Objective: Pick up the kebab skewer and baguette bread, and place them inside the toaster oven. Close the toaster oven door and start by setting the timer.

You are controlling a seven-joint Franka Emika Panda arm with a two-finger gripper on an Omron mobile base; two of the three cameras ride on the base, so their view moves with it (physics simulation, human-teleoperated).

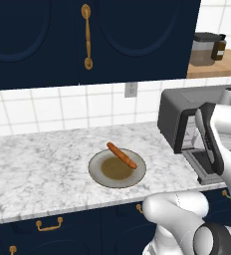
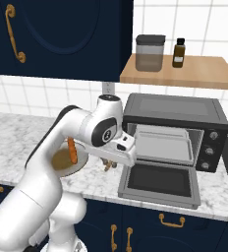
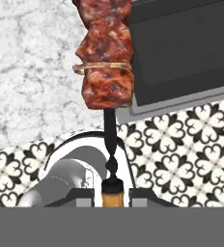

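Nothing readable anywhere here tbh. No brand on the toaster oven (image 2: 176, 129), its knobs are too small to make out, and the small brown bottle (image 2: 179, 53) on the shelf has a blank label.

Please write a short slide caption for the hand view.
Fingers grip the kebab skewer beside the open toaster oven door.
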